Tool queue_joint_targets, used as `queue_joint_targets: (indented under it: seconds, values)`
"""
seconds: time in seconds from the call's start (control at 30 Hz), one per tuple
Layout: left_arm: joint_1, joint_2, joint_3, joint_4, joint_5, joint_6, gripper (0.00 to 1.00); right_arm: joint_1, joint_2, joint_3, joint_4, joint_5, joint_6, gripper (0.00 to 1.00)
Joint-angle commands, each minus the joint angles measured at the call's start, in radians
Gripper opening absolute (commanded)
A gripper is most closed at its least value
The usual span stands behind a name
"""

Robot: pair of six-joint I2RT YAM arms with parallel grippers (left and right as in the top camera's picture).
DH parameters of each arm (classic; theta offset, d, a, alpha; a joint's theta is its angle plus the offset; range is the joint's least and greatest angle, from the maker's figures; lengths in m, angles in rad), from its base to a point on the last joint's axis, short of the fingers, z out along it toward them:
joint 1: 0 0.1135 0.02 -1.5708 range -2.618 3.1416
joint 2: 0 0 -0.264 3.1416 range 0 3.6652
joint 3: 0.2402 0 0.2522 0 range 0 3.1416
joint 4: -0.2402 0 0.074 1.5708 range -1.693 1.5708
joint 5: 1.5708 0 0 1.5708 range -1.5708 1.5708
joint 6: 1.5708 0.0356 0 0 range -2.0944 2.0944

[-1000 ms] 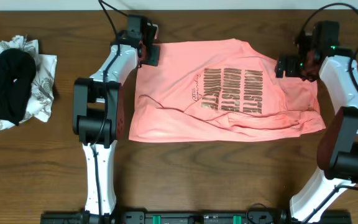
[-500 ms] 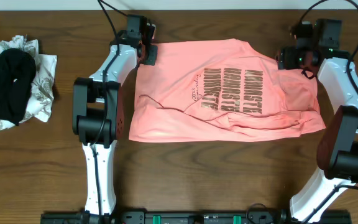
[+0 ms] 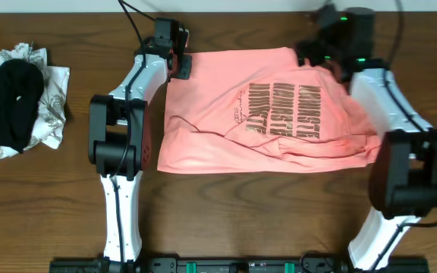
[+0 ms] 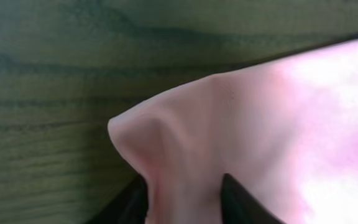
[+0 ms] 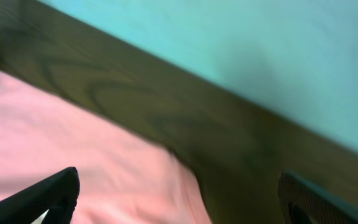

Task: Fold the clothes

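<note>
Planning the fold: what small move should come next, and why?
Probably lower the right gripper and close it on the far edge of the shirt. Its fingers are spread wide over that edge, holding nothing, while the left gripper stands open around a corner; both likely need a hold before lifting.

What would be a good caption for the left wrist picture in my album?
Left gripper open around a corner of the pink T-shirt, dark wooden table behind.

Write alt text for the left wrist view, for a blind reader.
A corner of the pink shirt lies between the left tool's open fingers at the bottom edge. Behind it lies the dark wooden table.
</note>
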Motion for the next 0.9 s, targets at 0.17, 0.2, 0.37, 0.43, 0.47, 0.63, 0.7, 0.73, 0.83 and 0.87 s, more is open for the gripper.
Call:
queue_joint_targets:
  seconds: [0.17, 0.2, 0.37, 0.43, 0.47, 0.63, 0.7, 0.73, 0.83, 0.87]
  values:
    - [0.003, 0.016, 0.013, -0.008, -0.011, -0.01, 0.42, 0.043, 0.201, 0.001, 0.171, 0.123, -0.011, 0.99]
    - [0.003, 0.016, 0.013, -0.01, -0.011, -0.01, 0.42, 0.037, 0.219, 0.001, 0.184, 0.123, 0.003, 0.99]
    - [0.003, 0.016, 0.013, -0.009, -0.011, -0.01, 0.42, 0.01, 0.271, 0.002, 0.236, 0.122, 0.019, 0.99]
    - [0.003, 0.016, 0.013, -0.009, -0.011, -0.009, 0.43, 0.004, 0.278, 0.002, 0.236, 0.123, 0.022, 0.99]
    - [0.003, 0.016, 0.013, -0.009, -0.011, -0.01, 0.43, 0.002, 0.283, 0.002, 0.237, 0.123, 0.024, 0.99]
    - [0.003, 0.016, 0.013, -0.005, -0.011, -0.01, 0.43, -0.004, 0.311, 0.003, 0.261, 0.126, 0.063, 0.99]
    - [0.003, 0.016, 0.013, -0.005, -0.011, -0.01, 0.43, -0.002, 0.325, 0.003, 0.264, 0.126, 0.07, 0.99]
    - [0.003, 0.016, 0.013, -0.005, -0.011, -0.01, 0.43, -0.001, 0.331, 0.003, 0.264, 0.124, 0.071, 0.99]
    - [0.003, 0.016, 0.013, -0.005, -0.011, -0.01, 0.43, 0.005, 0.341, 0.003, 0.263, 0.113, 0.07, 0.99]
    - [0.003, 0.016, 0.013, -0.005, -0.011, -0.01, 0.43, 0.006, 0.341, 0.003, 0.26, 0.106, 0.07, 0.99]
